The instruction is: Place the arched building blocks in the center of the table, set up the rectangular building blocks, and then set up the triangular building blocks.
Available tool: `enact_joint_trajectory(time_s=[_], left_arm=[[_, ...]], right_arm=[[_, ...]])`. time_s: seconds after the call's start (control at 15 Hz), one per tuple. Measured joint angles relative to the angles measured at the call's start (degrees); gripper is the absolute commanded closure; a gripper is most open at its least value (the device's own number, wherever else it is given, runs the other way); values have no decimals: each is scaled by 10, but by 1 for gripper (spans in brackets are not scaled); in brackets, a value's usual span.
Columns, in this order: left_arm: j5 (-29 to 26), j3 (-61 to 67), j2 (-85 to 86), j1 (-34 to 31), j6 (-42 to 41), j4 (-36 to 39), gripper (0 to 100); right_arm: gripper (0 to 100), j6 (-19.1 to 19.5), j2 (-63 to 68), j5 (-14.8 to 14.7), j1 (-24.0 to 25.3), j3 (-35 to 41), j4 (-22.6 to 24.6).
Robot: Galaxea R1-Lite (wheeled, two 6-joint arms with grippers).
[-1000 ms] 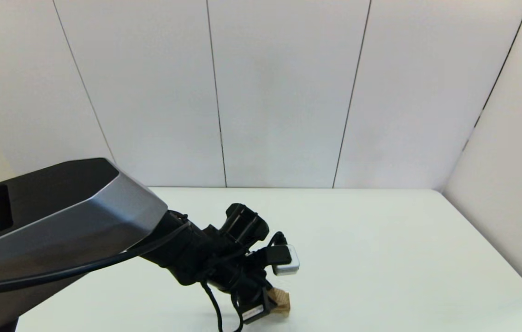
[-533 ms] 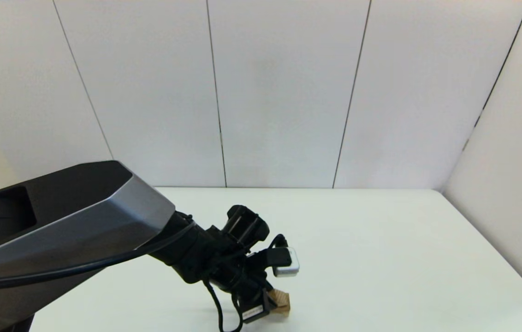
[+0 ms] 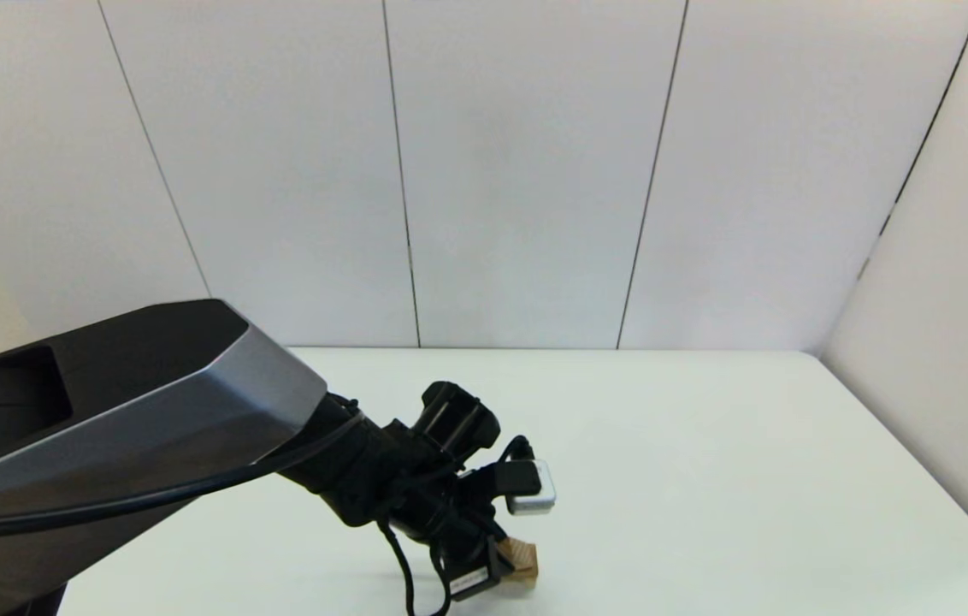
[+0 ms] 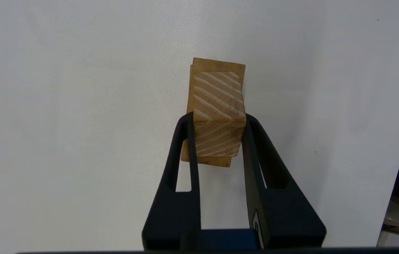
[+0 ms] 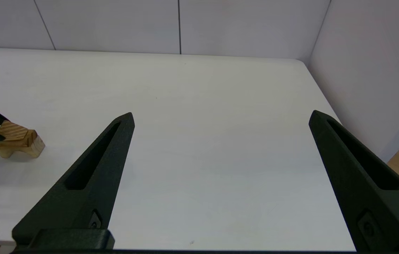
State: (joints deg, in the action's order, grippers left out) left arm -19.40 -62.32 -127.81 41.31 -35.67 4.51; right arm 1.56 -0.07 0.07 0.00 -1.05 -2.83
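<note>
Nearly done, by my reading: I have the left gripper (image 4: pixel 219 123) clamped on the wedge (image 4: pixel 218 106), one finger against each side face, and the wedge sits on top of the stack at the table's (image 3: pixel 706 445) near edge, towards the middle of its width.

Under the wedge, the left wrist view shows a slightly darker strip of wood sticking out at both ends. I take that for the plank (image 4: pixel 217 65), though only those slivers show. From the right wrist view the bottom piece is the arch (image 5: pixel 26 148), standing on its two feet on the table with the hollow underneath. So the arch is down, the plank seems to be laid across it, and the wedge is on top.

What I judge is left: open the fingers and lift off without nudging the stack. I cannot tell whether the wedge is fully resting or just held at contact height. It also looks a little skewed against the plank.

My right gripper (image 5: pixel 220 151) is idle, spread wide above the table, well apart from the arch.
</note>
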Motion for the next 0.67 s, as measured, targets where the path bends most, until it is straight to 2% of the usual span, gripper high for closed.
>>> enact_joint_trajectory(time_s=[0.4, 0.47, 0.67], left_arm=[[2, 0, -1, 0, -2, 0, 100], [4, 0, -1, 0, -2, 0, 0], [5, -4, -1, 0, 0, 1, 0]], right_arm=[[0, 0, 0, 0, 0, 0, 0], [0, 0, 0, 0, 0, 0, 0], [0, 0, 0, 0, 0, 0, 0]])
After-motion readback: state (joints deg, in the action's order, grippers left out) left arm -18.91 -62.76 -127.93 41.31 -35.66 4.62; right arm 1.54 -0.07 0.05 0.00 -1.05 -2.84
